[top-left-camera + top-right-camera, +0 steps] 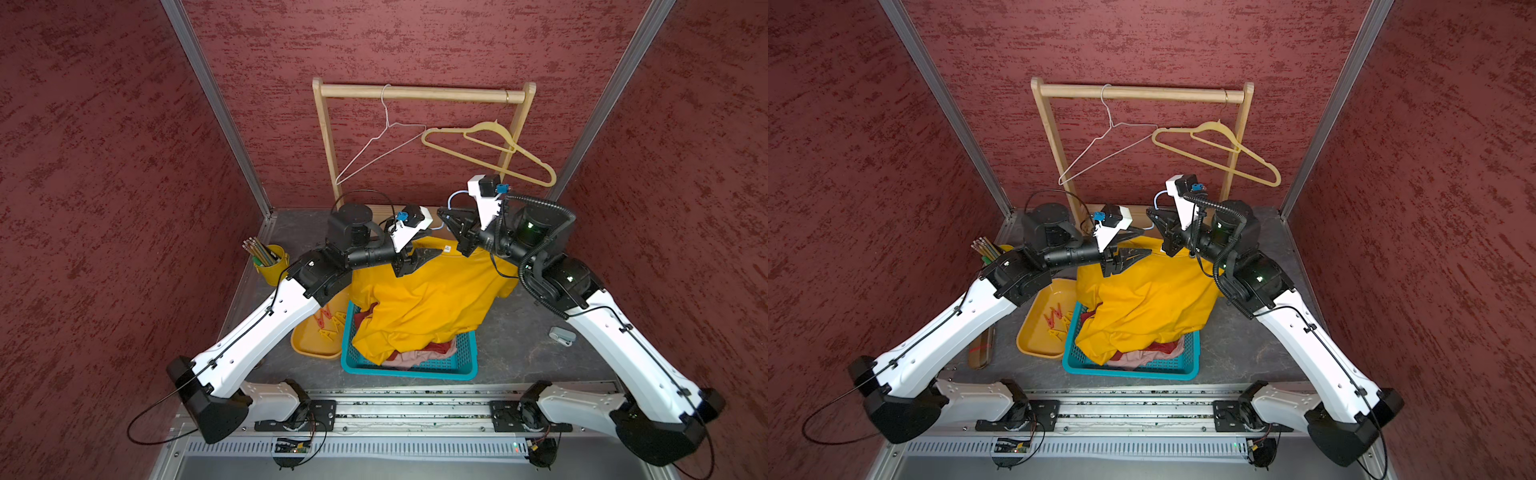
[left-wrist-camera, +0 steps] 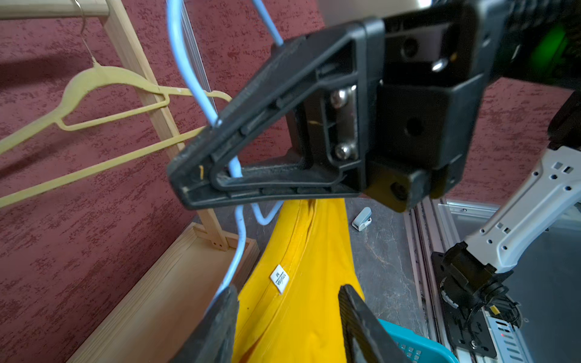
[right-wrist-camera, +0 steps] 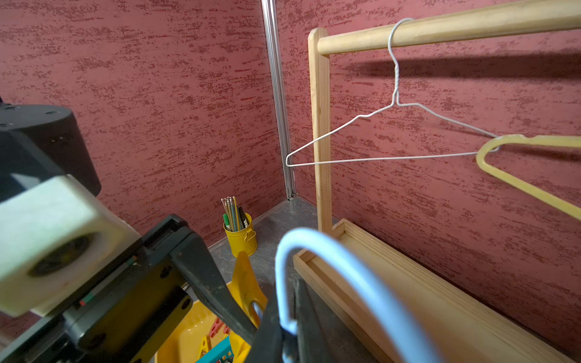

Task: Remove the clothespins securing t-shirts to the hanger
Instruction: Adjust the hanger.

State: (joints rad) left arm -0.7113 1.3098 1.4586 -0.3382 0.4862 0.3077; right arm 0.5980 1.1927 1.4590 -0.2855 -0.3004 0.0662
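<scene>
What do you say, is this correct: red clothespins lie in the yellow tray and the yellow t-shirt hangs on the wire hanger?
Not quite. Red clothespins do lie in the yellow tray, but the yellow t-shirt hangs from the light blue hanger; the wire hanger hangs bare, as both top views show.

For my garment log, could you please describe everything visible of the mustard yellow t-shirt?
The mustard yellow t-shirt is plain cloth with a white size label at its collar. It hangs over the teal basket of red and pink garments, from the light blue hanger clamped in the right gripper. The open left gripper straddles the collar.
</scene>
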